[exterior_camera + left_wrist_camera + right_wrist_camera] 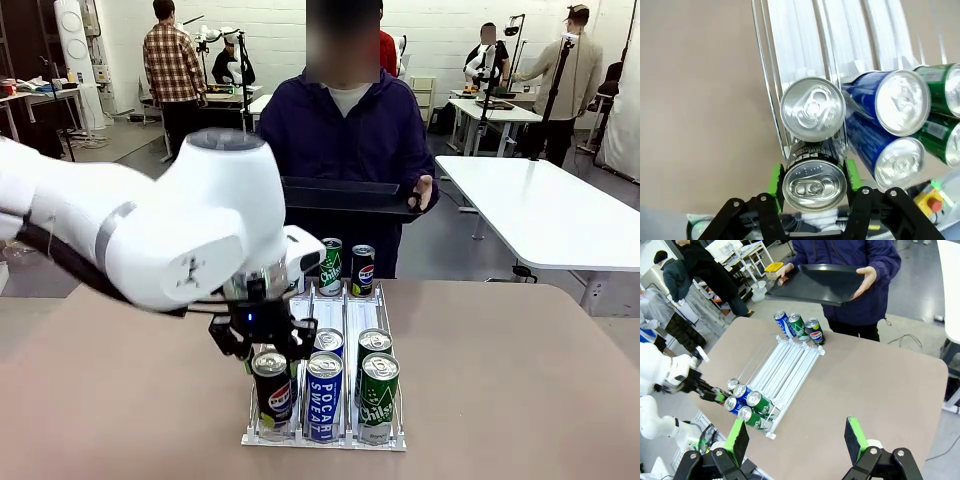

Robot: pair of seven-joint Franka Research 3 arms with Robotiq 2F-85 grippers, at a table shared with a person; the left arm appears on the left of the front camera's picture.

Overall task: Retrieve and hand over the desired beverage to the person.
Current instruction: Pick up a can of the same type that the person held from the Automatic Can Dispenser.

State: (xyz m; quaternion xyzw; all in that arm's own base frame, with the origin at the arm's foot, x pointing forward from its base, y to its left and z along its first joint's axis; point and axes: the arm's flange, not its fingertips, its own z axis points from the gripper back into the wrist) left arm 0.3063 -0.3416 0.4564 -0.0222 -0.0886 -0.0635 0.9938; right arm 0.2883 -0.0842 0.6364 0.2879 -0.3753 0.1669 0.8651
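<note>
The Pepsi can (pixel 272 395) stands at the near end of the rack (pixel 785 360), in its left lane. Its long axis is close to upright and its top faces up into the left gripper (pixel 813 175). The gripper's green pads are clamped on the can's sides just below the rim, so the fingers run down along the can's axis. A second can (pixel 812 109) sits just behind the Pepsi in the same lane. Blue and green cans fill the near ends of the two lanes beside it. From the held can, the person (pixel 345 130) is straight across the table, in line with the lanes and beyond the rack's far end. The person holds a black tray (pixel 345 197) level at waist height. Three more cans (pixel 345 268) stand at that far end, between the Pepsi and the tray. The move probably needs a lift clear of the lane wires before any travel forward over the rack. The right gripper (pixel 797 437) hangs wide open high above the table, well apart from the rack, so the left arm is the nearer one.
</note>
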